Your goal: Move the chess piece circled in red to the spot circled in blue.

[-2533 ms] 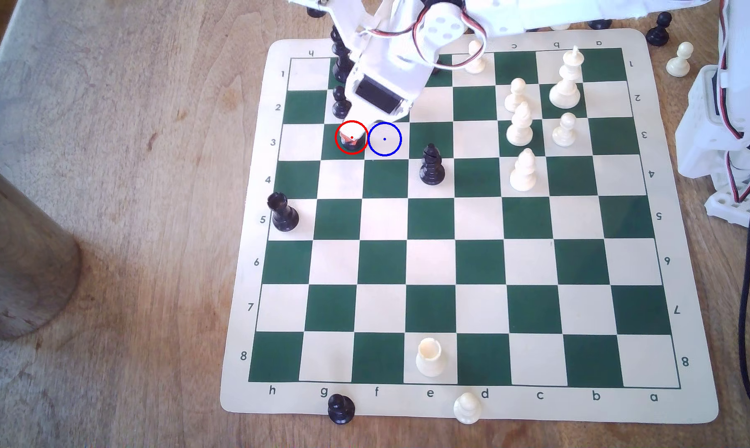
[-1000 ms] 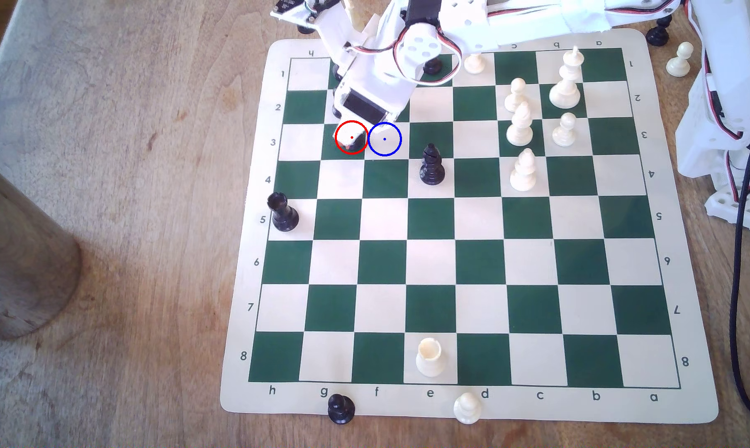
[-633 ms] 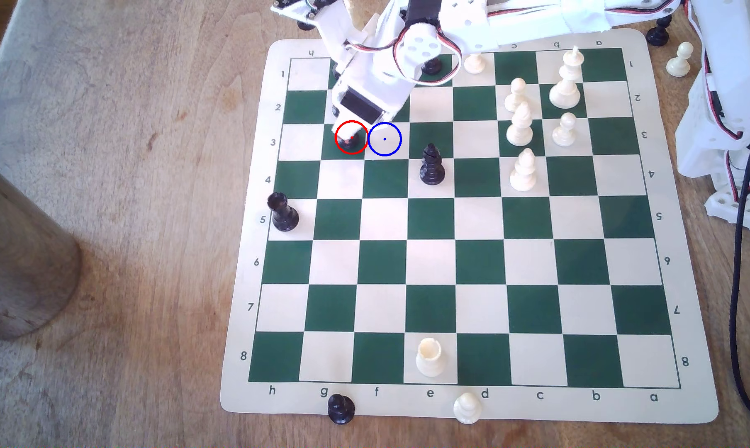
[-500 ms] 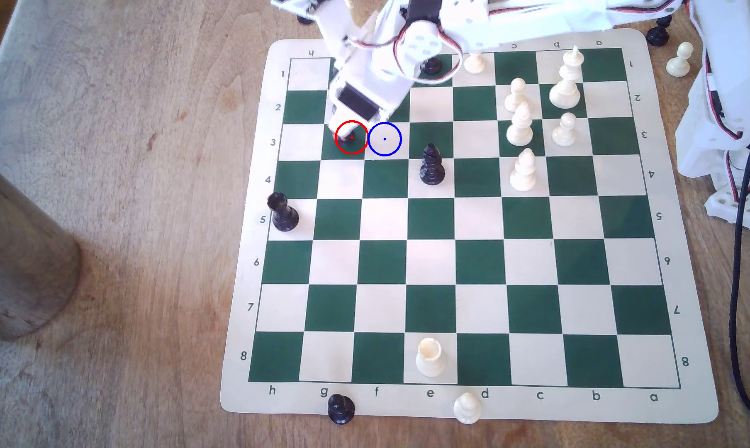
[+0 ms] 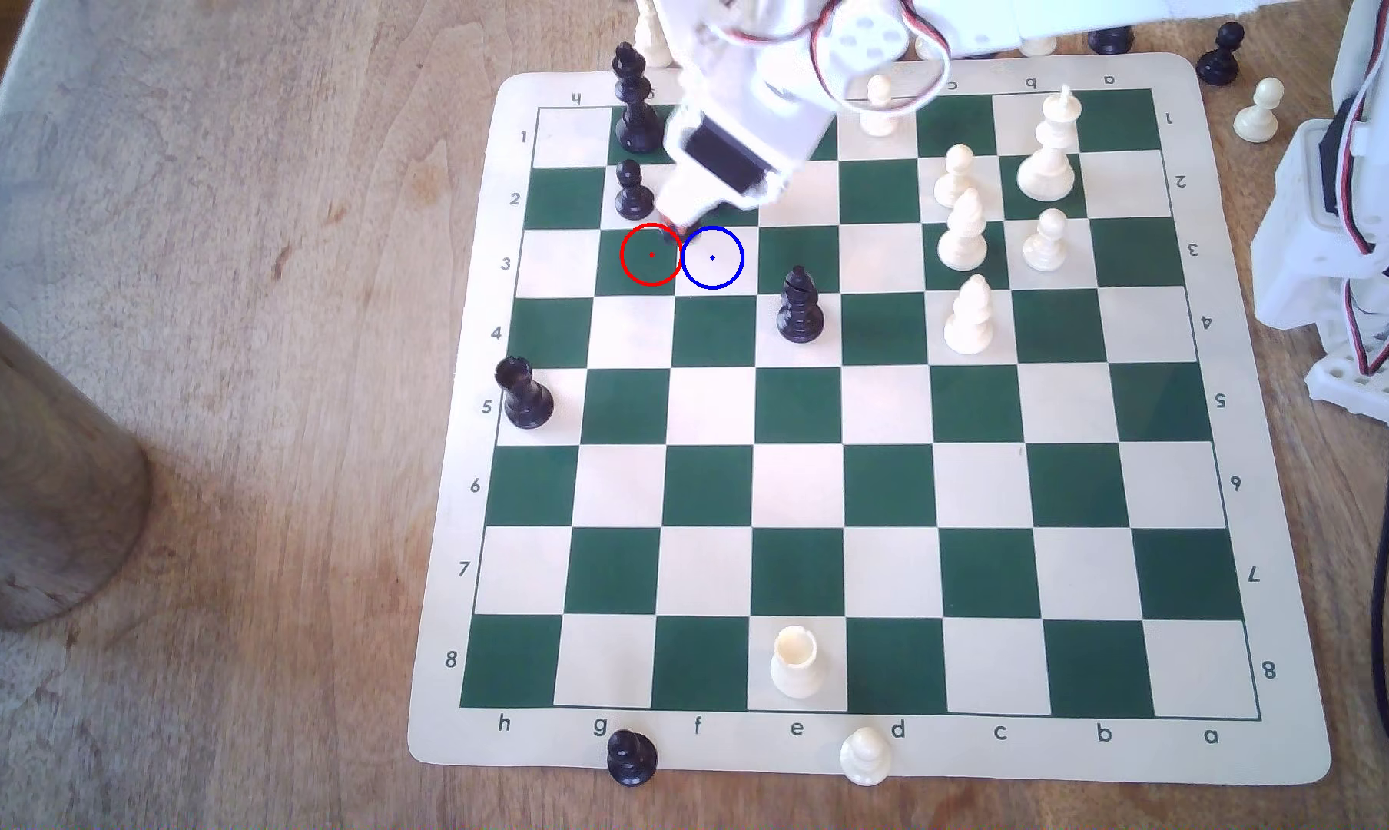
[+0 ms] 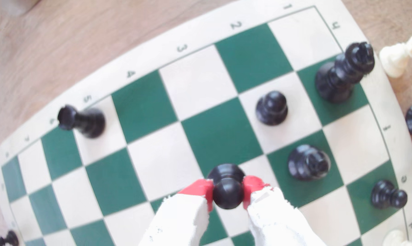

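The white end effector (image 6: pixel 228 194) with red-taped fingertips (image 6: pixel 201 189) is clamped on the round head of the small glossy black pawn (image 6: pixel 227 189). In the exterior view the end effector (image 5: pixel 679 231) sits at the upper edge between the red ring (image 5: pixel 651 255) and the blue-ringed cream square (image 5: pixel 713 258), just beside both; that square holds no piece.

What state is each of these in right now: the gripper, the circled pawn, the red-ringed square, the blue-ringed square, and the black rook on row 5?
gripper: shut on the pawn's head.
pawn: held upright between the red pads.
red-ringed square: vacated.
blue-ringed square: still unoccupied.
black rook: standing upright.
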Robot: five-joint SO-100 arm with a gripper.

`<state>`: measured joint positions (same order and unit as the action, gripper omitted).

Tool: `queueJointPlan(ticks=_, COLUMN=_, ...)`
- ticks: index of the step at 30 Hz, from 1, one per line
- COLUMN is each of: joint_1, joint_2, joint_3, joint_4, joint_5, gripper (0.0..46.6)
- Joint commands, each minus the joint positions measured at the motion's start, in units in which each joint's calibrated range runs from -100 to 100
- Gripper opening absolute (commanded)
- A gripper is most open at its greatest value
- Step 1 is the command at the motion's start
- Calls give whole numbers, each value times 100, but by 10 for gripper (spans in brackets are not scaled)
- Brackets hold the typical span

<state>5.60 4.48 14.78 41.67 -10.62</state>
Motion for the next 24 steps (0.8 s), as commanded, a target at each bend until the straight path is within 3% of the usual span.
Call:
queueJointPlan(ticks=1, joint_1=-40, joint_2=-686, joint_3=154, joint_4=-130, joint_5=15, gripper=2)
queueJointPlan(ticks=24, joint_1=54, joint_2=10, joint_3=209, joint_4=-367, joint_5=83, gripper=2)
